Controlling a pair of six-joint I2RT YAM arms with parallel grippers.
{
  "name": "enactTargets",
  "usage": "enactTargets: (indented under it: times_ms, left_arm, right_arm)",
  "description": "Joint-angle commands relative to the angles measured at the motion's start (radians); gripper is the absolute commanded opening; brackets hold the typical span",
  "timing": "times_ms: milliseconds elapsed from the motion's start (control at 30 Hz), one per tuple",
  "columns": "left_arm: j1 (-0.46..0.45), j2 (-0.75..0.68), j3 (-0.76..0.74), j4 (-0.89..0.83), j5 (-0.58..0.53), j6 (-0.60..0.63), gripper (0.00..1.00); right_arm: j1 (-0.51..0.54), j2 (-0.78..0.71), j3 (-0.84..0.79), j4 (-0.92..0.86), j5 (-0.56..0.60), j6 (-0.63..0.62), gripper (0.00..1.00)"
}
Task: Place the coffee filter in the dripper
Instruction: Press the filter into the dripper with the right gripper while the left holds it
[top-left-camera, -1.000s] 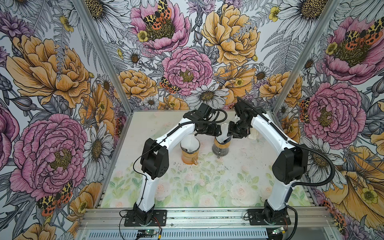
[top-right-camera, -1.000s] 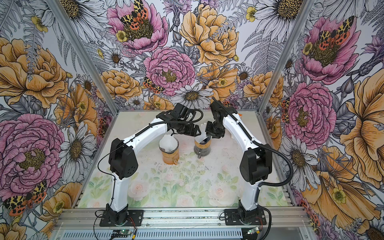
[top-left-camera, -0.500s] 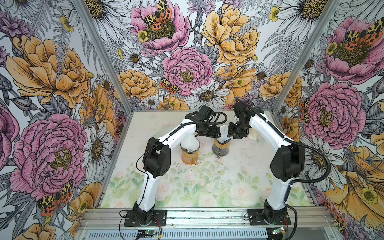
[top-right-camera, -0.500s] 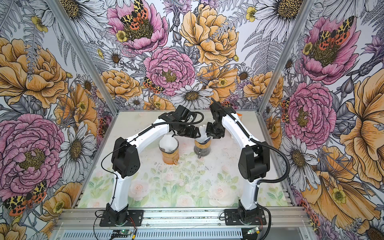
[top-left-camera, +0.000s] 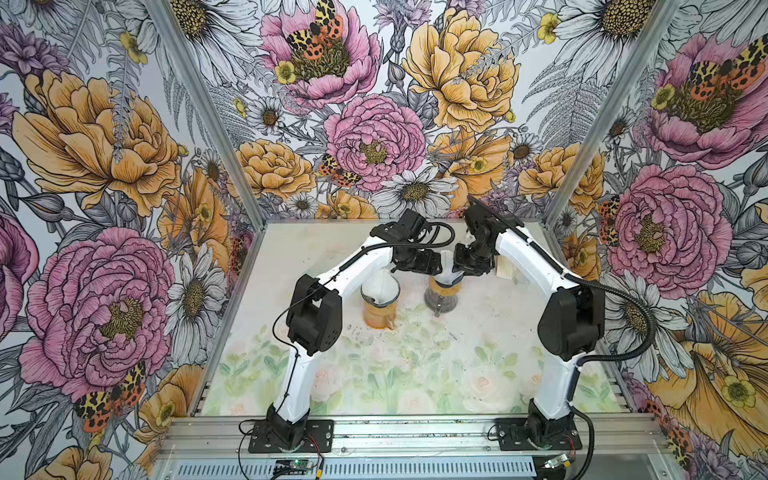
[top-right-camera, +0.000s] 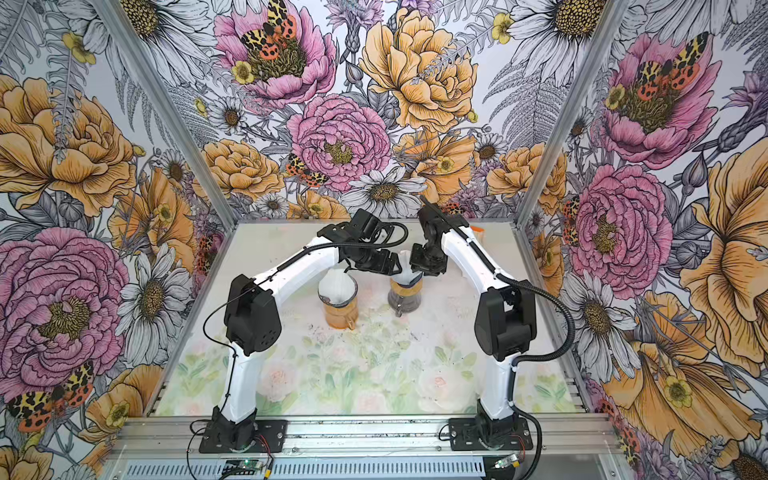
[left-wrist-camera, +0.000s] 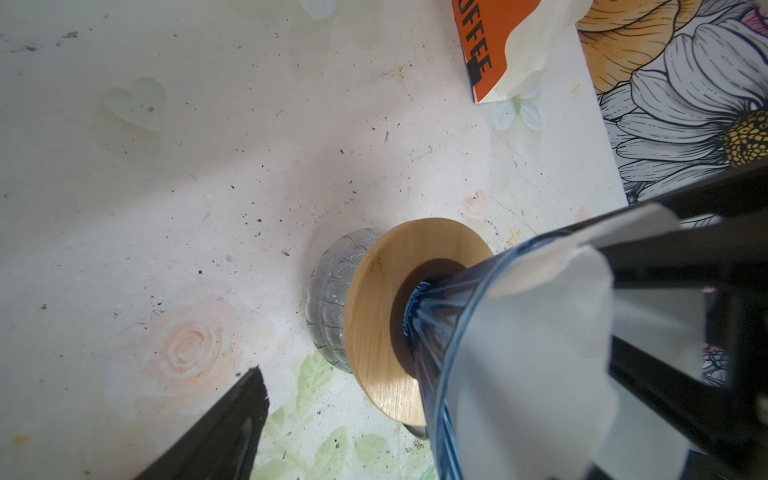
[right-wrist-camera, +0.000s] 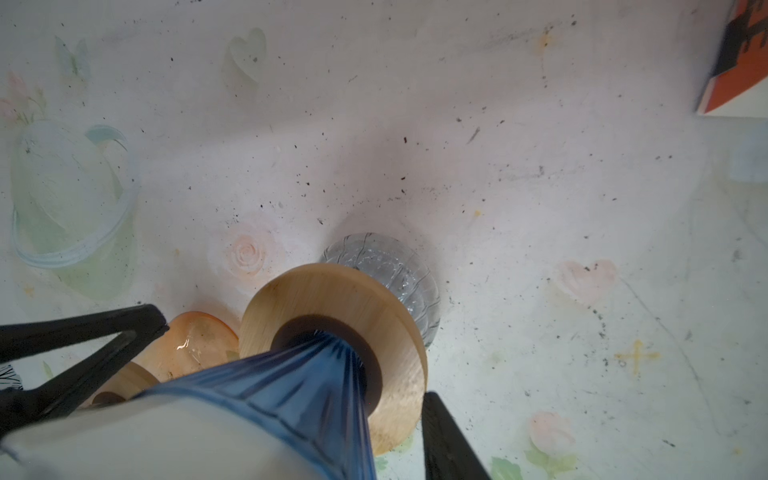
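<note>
While the right fingers (right-wrist-camera: 449, 440) are part open around the dripper (right-wrist-camera: 299, 395), the left fingers (left-wrist-camera: 224, 428) stand apart, so the coffee filter (left-wrist-camera: 532, 353) rests inside.

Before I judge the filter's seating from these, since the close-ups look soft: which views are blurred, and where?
Left wrist view: the coffee filter and dripper rim are blurred near the lens, the wooden collar and table sharp. Right wrist view: same, filter smeared, table specks crisp. Both top views: sharp, though the dripper is small and partly hidden.
</note>
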Motion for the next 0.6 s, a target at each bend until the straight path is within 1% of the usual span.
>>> enactTargets:
  times_ms: [0, 100, 233, 567]
  left_arm:
    - [0.01, 0.019, 0.022, -0.007, 0.011, 0.004, 0.82]
    - [0.01, 0.022, 0.022, -0.006, 0.011, 0.002, 0.82]
    - [0.013, 0.023, 0.024, -0.006, 0.008, 0.001, 0.82]
    - [0.013, 0.023, 0.03, -0.014, 0.01, 0.002, 0.82]
  right_arm:
    - [-0.005, 0.02, -0.01, 0.026, 0.03, -0.013, 0.39]
    - [-0.005, 0.019, -0.022, 0.029, 0.058, -0.012, 0.39]
    - [-0.005, 0.021, -0.031, 0.041, 0.059, -0.012, 0.39]
    - [0.003, -0.019, -0.03, 0.084, 0.005, -0.016, 0.42]
